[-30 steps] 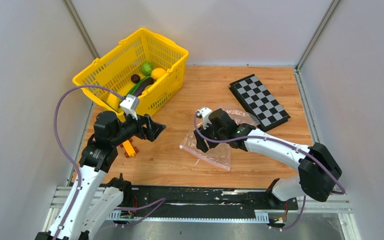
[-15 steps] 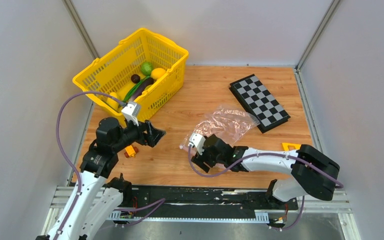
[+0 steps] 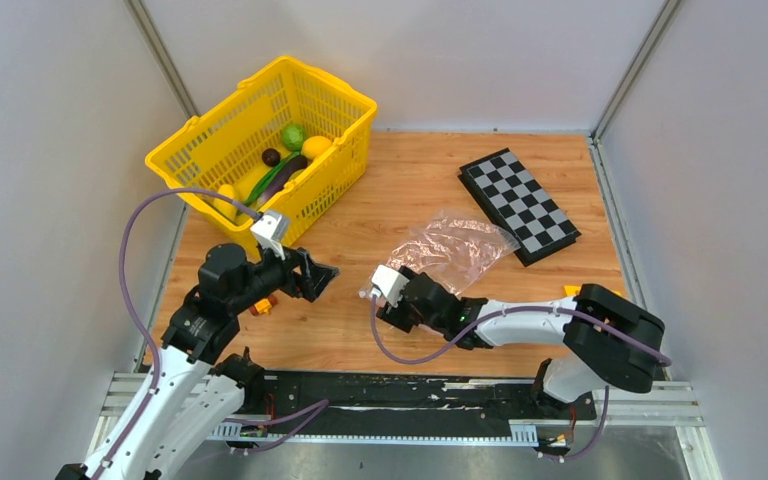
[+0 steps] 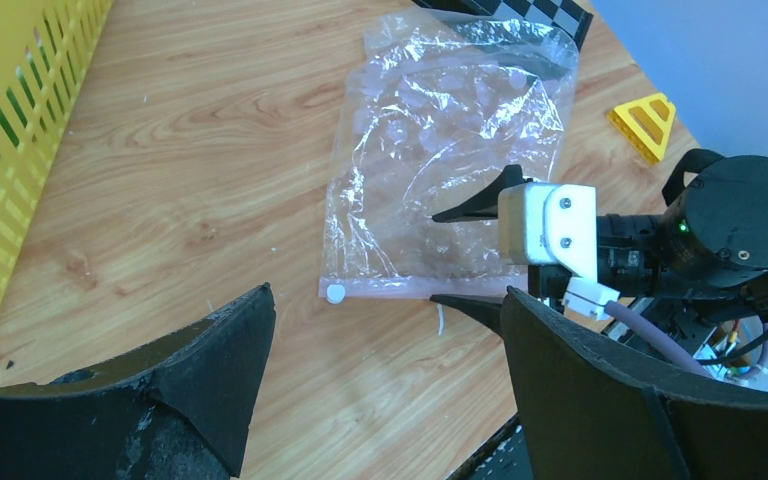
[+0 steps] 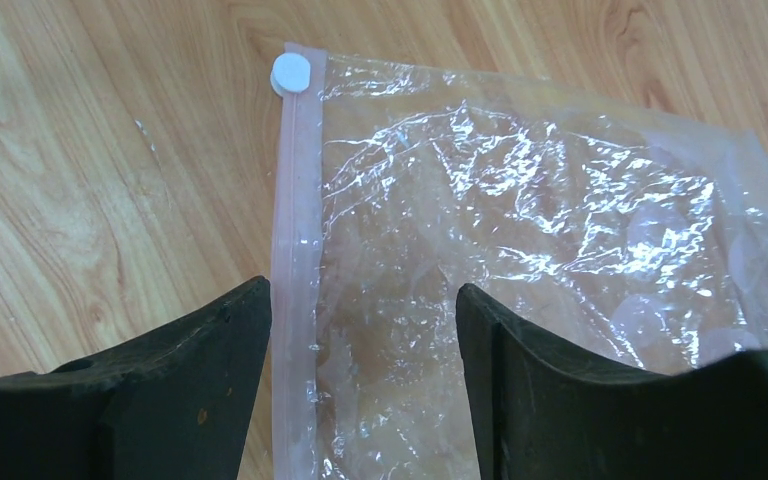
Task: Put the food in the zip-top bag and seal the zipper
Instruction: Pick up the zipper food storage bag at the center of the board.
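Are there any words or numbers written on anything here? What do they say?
No words, numbers or signs can be read in any view.
Bag: only faint pale round marks, no letters.
Chequerboard: only dark and light squares.
Basket: no label shows.

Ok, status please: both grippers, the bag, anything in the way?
Left gripper open, empty. Right gripper open, straddling the pale pink zipper strip of the clear crinkly plastic bag. Toy food in yellow lattice basket. Nothing blocking.
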You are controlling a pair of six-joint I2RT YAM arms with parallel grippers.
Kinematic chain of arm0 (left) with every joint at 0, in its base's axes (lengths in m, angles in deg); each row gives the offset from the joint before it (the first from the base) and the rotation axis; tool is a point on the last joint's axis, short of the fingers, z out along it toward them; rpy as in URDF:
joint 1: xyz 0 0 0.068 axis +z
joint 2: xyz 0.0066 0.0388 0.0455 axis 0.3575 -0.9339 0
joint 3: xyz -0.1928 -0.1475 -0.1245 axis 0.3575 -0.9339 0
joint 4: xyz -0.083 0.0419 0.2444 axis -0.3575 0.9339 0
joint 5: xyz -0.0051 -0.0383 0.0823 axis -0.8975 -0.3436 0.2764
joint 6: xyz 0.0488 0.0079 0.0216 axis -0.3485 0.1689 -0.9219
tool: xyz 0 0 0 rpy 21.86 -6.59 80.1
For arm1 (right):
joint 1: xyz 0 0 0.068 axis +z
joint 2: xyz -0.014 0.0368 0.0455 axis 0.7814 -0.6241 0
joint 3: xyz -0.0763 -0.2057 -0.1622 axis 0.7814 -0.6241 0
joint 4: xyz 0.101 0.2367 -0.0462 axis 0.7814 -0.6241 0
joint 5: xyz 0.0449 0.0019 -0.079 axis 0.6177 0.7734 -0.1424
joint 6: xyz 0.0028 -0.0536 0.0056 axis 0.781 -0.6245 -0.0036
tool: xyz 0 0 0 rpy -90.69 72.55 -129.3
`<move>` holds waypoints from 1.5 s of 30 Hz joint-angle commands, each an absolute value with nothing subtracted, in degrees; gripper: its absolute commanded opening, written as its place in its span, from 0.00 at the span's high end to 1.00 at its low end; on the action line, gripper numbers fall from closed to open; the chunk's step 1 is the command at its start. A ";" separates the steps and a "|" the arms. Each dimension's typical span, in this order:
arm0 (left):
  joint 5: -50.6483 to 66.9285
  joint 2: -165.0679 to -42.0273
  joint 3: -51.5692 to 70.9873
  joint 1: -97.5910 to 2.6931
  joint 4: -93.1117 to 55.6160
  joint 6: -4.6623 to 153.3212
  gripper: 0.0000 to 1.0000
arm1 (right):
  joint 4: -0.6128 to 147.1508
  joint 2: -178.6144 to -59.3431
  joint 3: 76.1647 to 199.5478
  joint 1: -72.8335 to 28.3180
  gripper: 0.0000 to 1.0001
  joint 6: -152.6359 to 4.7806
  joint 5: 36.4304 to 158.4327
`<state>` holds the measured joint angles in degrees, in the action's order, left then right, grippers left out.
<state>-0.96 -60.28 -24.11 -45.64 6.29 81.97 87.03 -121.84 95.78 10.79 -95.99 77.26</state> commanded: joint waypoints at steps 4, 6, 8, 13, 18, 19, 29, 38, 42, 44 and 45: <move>-0.38 -60.05 -21.65 -46.09 3.06 81.06 0.09 | 89.01 -121.14 95.84 12.17 0.30 -92.54 77.66; 0.59 -60.93 -20.27 -46.09 2.94 80.61 0.08 | 89.23 -121.50 95.71 12.41 0.30 -92.09 77.75; 0.06 -61.71 -19.21 -46.09 2.79 80.80 0.08 | 88.74 -123.04 96.09 12.67 0.30 -91.87 74.01; -1.22 -59.20 -22.22 -46.09 -0.28 82.47 0.08 | 87.49 -125.43 96.56 12.69 0.33 -90.93 68.36; -3.52 -56.53 -26.73 -46.09 -0.84 81.73 0.08 | 93.45 -125.25 93.44 12.66 0.49 -91.80 67.73; -3.67 -55.74 -27.54 -46.09 -1.28 81.77 0.08 | 92.91 -124.91 93.75 12.68 0.52 -91.73 68.36; -3.44 -51.56 -29.97 -46.09 -0.04 81.55 0.07 | 92.50 -122.73 94.19 12.64 0.83 -93.66 69.14; -2.55 -53.84 -31.10 -46.09 -2.64 83.65 0.07 | 93.31 -124.30 95.36 12.50 0.94 -93.16 63.47; -2.84 -55.80 -32.01 -46.06 -5.07 84.71 0.07 | 94.29 -120.72 95.36 12.35 1.00 -91.38 62.15; -2.20 -56.87 -32.31 -46.09 -5.80 85.12 0.07 | 94.70 -118.23 95.60 11.82 1.00 -89.75 63.79; -2.15 -57.36 -32.32 -46.09 -6.08 85.16 0.07 | 94.42 -117.48 95.97 11.39 1.00 -88.80 64.77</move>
